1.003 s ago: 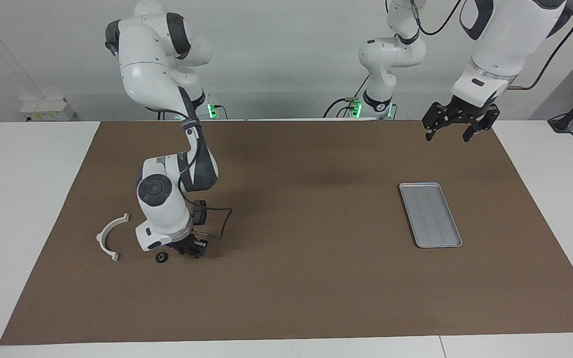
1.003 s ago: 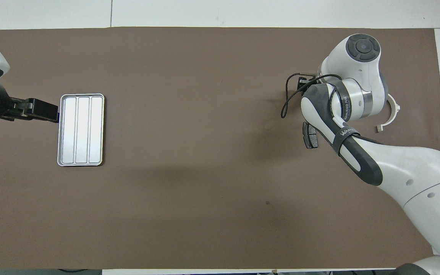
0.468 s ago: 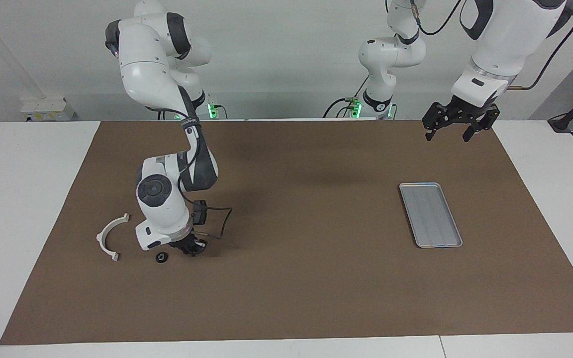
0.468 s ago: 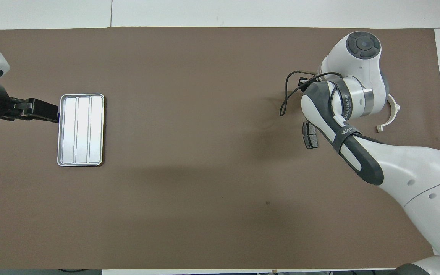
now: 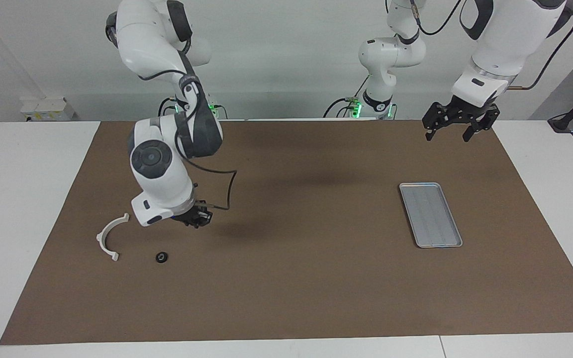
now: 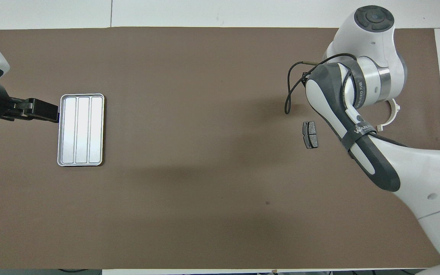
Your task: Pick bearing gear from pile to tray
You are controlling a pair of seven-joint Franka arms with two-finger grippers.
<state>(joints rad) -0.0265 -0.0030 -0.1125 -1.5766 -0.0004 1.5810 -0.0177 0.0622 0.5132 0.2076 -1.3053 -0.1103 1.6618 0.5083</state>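
Brown-covered surface carrying a flat silver-grey metal tray at the left arm's end, empty. Left tool waits raised, fingers spread. Right tool hangs clenched above the pile; whether it grips a part cannot be told. A small black round bearing gear lies beside the white curved bracket: likely light, rigid, best pinched across its rim. Only the overhead view shows the dark grey brake pad; only the facing view shows the gear.
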